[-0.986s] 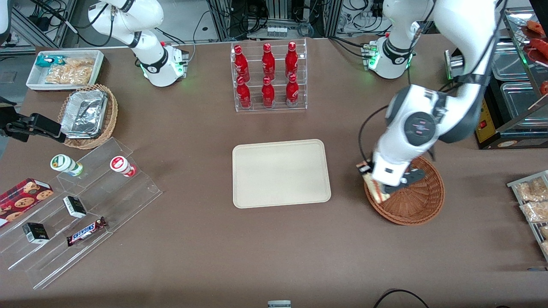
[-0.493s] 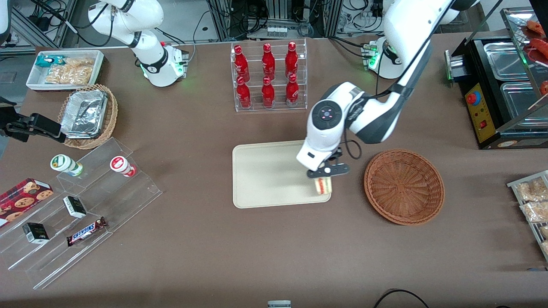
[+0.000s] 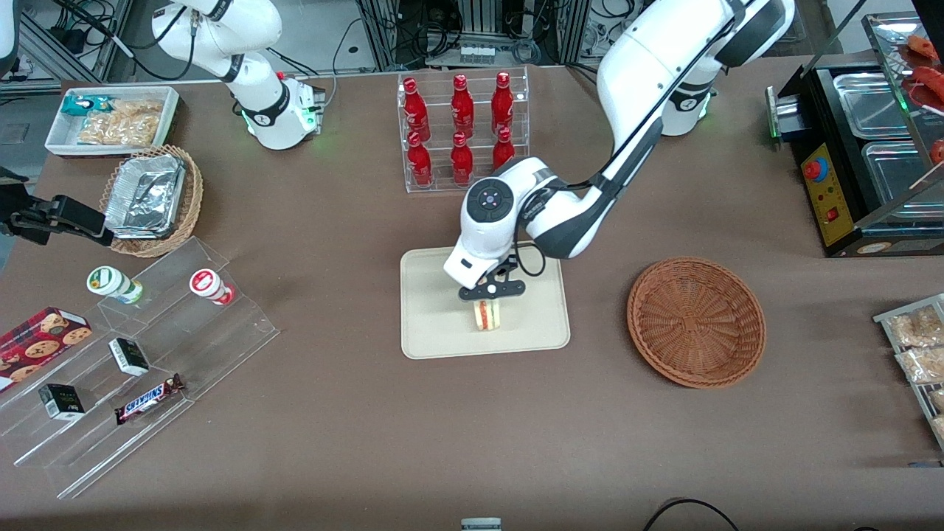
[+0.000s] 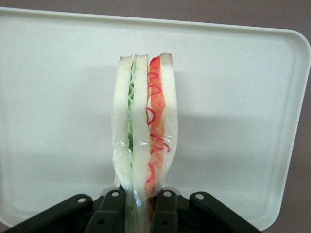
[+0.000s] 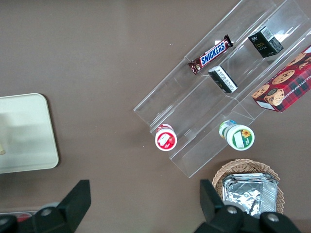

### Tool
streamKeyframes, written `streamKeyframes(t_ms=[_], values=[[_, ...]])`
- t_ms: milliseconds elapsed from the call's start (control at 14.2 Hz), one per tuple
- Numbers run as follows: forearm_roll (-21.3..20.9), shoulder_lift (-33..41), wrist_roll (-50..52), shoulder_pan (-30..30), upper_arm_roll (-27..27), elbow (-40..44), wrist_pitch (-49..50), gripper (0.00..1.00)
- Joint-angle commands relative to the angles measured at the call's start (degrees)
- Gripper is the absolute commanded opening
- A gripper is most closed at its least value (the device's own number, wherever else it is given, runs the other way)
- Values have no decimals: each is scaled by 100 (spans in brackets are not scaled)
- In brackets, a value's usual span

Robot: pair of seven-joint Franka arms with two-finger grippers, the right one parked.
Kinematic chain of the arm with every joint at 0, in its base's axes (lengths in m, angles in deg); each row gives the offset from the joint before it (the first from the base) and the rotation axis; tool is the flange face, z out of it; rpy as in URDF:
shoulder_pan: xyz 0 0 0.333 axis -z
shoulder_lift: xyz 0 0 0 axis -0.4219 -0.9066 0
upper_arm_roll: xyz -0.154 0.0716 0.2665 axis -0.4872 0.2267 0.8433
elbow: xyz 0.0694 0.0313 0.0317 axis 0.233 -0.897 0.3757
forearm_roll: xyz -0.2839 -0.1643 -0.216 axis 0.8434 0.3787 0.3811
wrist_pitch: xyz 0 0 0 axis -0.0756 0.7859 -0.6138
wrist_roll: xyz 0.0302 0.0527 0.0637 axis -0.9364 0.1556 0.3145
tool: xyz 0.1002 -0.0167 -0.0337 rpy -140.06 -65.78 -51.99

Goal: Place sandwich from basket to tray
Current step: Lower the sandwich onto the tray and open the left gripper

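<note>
My left gripper (image 3: pixel 490 298) hangs over the middle of the cream tray (image 3: pixel 435 324), shut on the wrapped sandwich (image 3: pixel 486 315). The sandwich points down at the tray with its red and green filling edge showing. In the left wrist view the sandwich (image 4: pixel 145 127) stands out from between the two black fingers (image 4: pixel 112 208), pinched at its narrow end, with the tray (image 4: pixel 243 97) spread under it. I cannot tell whether the sandwich touches the tray. The reddish-brown wicker basket (image 3: pixel 695 321) sits with nothing in it beside the tray, toward the working arm's end of the table.
A clear rack of red bottles (image 3: pixel 462 131) stands farther from the front camera than the tray. A stepped clear display (image 3: pixel 140 354) with snacks lies toward the parked arm's end. A tan basket of foil trays (image 3: pixel 151 198) and a white bin (image 3: pixel 112 119) sit there too.
The gripper lifted the sandwich out of the basket, carried it sideways over the tray's edge, and now holds it above the tray's middle. The basket is left with nothing in it.
</note>
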Motion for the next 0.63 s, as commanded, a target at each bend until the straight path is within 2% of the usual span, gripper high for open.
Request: streamKeyframes(t_ms=[0,141,282,352,423,563], values=[[-26,-175,64,136,47,276,78,16],[-70,-307,64,215,56,302,69,22],[-78,-325,46,216,64,311,17,67],[-96,-325,2,216,65,311,16,94],[-105,-325,2,216,73,311,-1,100],[-105,-281,-7,207,91,320,-10,100]])
